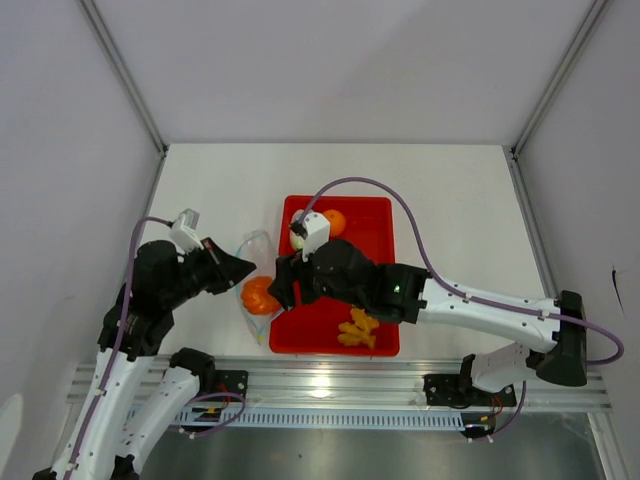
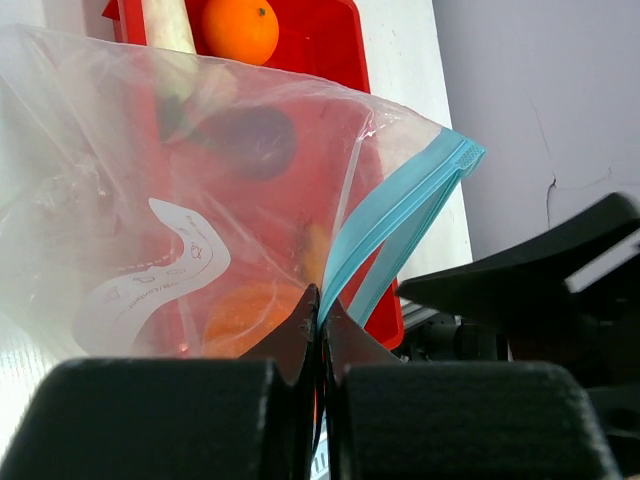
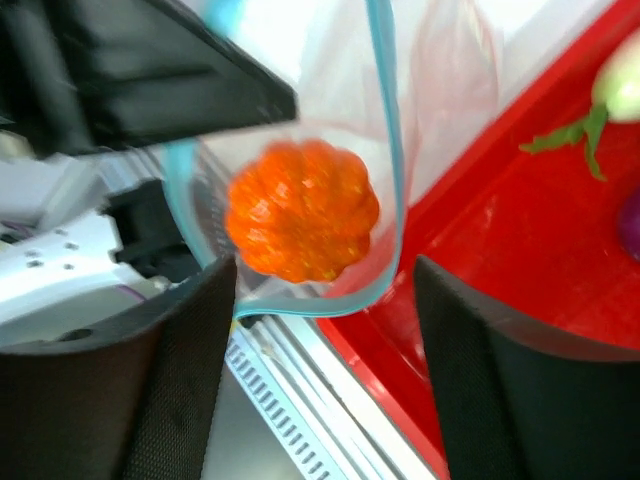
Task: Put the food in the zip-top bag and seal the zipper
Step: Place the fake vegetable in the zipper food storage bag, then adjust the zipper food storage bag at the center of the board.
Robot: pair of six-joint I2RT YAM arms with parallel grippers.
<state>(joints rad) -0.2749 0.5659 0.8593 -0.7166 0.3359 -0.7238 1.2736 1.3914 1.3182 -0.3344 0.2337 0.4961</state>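
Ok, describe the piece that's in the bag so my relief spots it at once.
Start at the red tray, the biggest thing in view; the clear zip-top bag is just left of it. Inside sits the orange pumpkin: ribbed and squat, unlike the smooth orange in the tray.

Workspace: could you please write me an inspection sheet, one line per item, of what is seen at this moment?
Surface: white table with a red tray on it.
Job's things: pumpkin inside the zip-top bag, whose mouth is open; orange, ginger, radish and onion in the tray; garlic not seen.
Clutter: nothing seen.
Grippers: left fingers shut on the zipper; right fingers open at the bag's mouth.
Cables: purple cables, one looping above the tray.
Surroundings: white walls, metal frame rails.
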